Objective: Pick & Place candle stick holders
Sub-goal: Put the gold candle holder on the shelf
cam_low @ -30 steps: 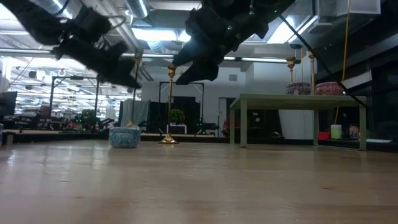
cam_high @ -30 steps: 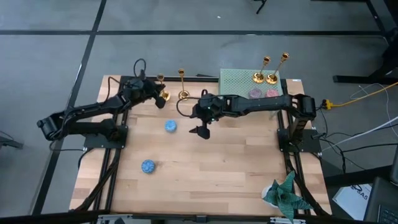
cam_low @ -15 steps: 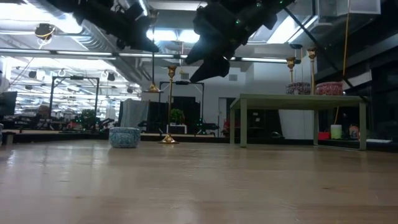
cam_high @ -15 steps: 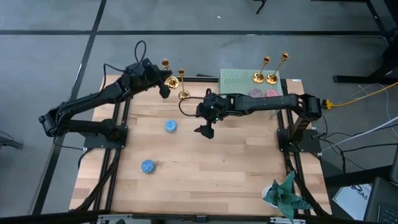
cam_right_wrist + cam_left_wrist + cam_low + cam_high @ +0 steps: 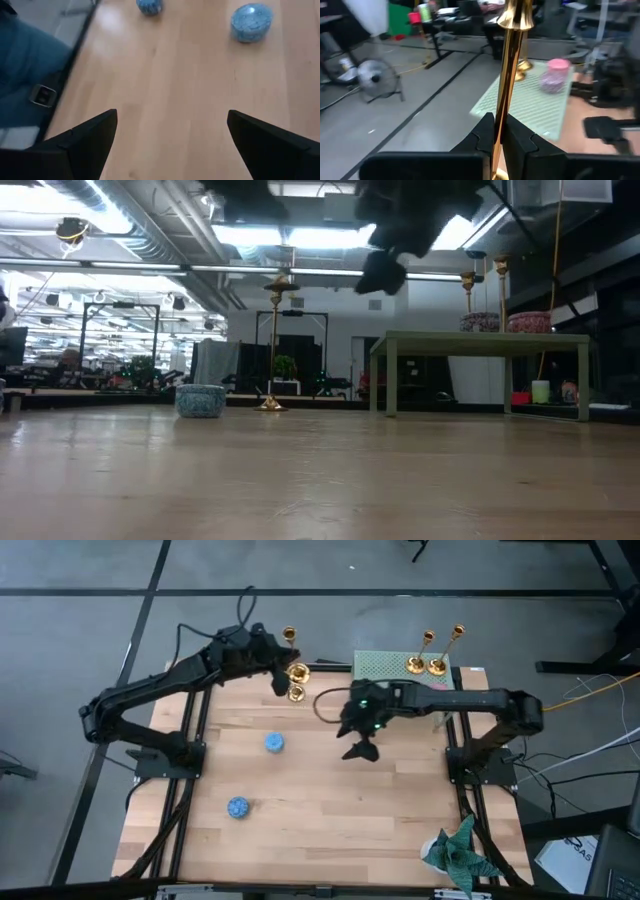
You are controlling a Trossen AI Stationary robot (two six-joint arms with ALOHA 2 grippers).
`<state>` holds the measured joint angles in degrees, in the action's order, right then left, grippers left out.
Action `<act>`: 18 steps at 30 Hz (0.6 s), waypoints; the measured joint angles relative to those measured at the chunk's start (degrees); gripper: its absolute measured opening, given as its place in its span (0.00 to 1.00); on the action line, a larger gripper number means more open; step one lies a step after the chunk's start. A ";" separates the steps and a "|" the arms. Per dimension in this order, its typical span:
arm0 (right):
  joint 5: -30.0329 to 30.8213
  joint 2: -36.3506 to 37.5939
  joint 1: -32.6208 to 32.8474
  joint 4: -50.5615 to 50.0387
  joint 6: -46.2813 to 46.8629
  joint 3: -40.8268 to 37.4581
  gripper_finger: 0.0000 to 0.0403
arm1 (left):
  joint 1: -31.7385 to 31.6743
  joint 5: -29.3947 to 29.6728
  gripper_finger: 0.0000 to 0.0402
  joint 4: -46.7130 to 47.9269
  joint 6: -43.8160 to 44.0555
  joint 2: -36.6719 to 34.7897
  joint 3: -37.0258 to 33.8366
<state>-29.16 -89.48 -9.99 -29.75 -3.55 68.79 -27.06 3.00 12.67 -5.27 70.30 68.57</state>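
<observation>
One gold candlestick is lifted: its cup (image 5: 289,635) and round base (image 5: 297,671) show from above, and its base (image 5: 283,283) hangs high in the low view. My left gripper (image 5: 284,668) is shut on it near the table's far edge. A second candlestick stands on its base (image 5: 295,693) just below it, upright in the low view (image 5: 272,360). Two more candlesticks (image 5: 415,665) (image 5: 437,667) stand on the green platform (image 5: 385,668). My right gripper (image 5: 360,750) is open and empty above the table's middle. My left gripper pinches the candlestick's thin stem (image 5: 501,117) between its two fingers, well below the top cup (image 5: 516,15). The fingers lie across the stem and come about level from the table's left. The candlestick stands upright in the hold, its base clear of the table.
Two blue bowls (image 5: 274,743) (image 5: 237,807) sit on the wood table's left half. Pink objects (image 5: 483,321) (image 5: 528,321) sit on the platform beside the two candlesticks. A crumpled green thing (image 5: 460,850) lies at the near right corner.
My left gripper has lifted its candlestick off the table and carried it up and toward the right, past the standing candlestick, keeping it upright. My right gripper has moved toward the table's right edge.
</observation>
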 joint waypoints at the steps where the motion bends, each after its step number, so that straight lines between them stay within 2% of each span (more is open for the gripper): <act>1: -0.29 1.90 -0.36 1.61 0.99 -2.01 0.94 | 0.55 -0.57 0.03 -0.02 -0.01 1.23 1.24; 9: 0.77 16.63 0.74 15.84 11.03 -15.88 0.94 | 2.26 -5.73 0.03 -0.85 -0.15 13.33 11.83; 18: 10.84 25.64 8.37 16.19 15.33 -20.52 0.94 | 1.83 -8.81 0.04 -1.07 -4.20 28.48 27.62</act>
<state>-18.33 -63.84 -1.61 -13.56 11.78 48.27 -25.23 -5.82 11.59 -9.46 98.79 96.18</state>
